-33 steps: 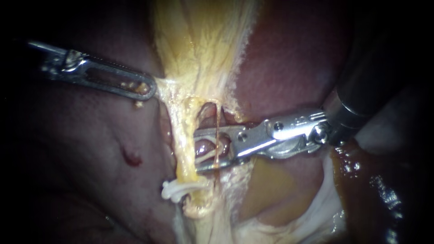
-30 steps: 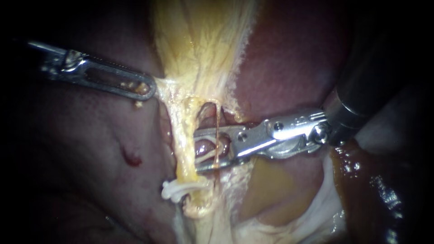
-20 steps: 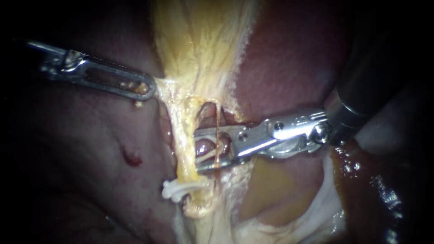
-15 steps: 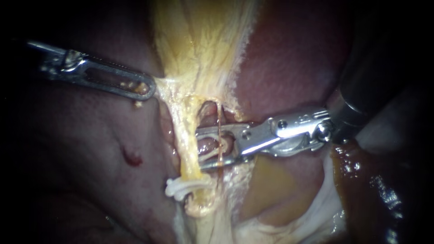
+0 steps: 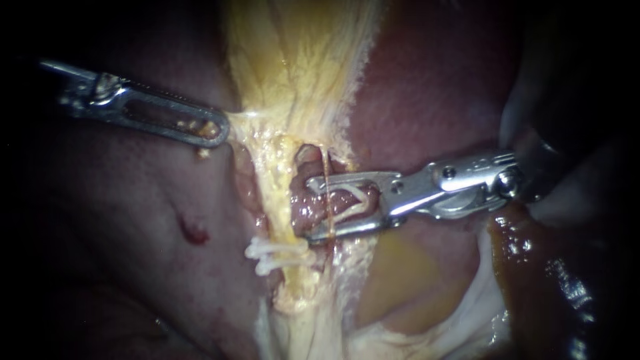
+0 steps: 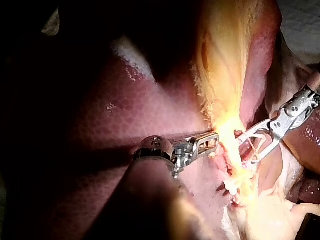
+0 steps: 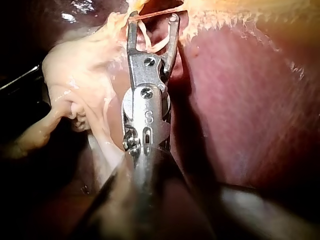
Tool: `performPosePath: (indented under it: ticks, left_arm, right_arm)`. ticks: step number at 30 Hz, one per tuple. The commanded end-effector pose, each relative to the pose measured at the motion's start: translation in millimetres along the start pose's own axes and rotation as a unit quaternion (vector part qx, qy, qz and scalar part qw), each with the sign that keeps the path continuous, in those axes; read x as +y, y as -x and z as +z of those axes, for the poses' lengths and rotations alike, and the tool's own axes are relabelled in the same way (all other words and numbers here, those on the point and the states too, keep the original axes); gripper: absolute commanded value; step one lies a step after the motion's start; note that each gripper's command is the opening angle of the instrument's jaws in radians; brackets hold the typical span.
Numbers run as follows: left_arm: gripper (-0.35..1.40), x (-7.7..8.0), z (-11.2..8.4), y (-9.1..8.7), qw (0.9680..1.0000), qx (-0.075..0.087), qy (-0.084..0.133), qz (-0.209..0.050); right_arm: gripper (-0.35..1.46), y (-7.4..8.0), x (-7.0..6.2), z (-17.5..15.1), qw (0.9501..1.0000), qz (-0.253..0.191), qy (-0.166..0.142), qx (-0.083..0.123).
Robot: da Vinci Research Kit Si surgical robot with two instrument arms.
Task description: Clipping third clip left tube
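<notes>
Nearest the endoscope, the right instrument's tool (image 5: pixel 304 208) is seen with its jaws spread wide. A loaded clip (image 5: pixel 353 195), white and open, is held between them and seated against both. A thin orange strand (image 5: pixel 327 200) is draped across the jaws (whether it is actually touched cannot be told), and a lump of pink tissue (image 5: pixel 315 203) shows in the gap. The left tube (image 5: pixel 275 200), a yellow cord, lies just beside the jaw tips, not between them. Two white set clips (image 5: pixel 275 253) are fixed on it lower down. Farther back, the left instrument's tool (image 5: pixel 212 131) is pressed together on the edge of the yellow tissue (image 5: pixel 293 67), and the tube is drawn taut by it against the dark liver (image 5: pixel 133 220).

If the right tool were closed from here, the clip would probably be spent on the pink tissue or the strand and the tube missed. On the advance the strand could be snagged and torn. A clip carried only partway across the tube would not seal it, and one crowded against the set clips would leave little room. Were traction lost at the left tool, the tube would slacken out of line.
</notes>
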Motion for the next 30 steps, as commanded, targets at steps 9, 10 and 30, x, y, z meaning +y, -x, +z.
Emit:
performPosePath:
  ticks: [9,10,30]
  left_arm:
    - [-0.35,0.0,0.0,0.0,1.0,0.0,0.0,0.0]
    - [-0.35,0.0,0.0,0.0,1.0,0.0,0.0,-0.003]
    - [-0.35,0.0,0.0,0.0,1.0,0.0,0.0,-0.003]
  right_arm:
    - [0.43,0.4,0.5,-4.2,0.9999,0.005,0.011,-0.003]
    - [0.44,0.4,0.5,-4.4,0.9999,0.006,0.013,-0.003]
    - [0.45,-1.8,-2.0,-2.5,0.9999,0.007,0.008,-0.001]
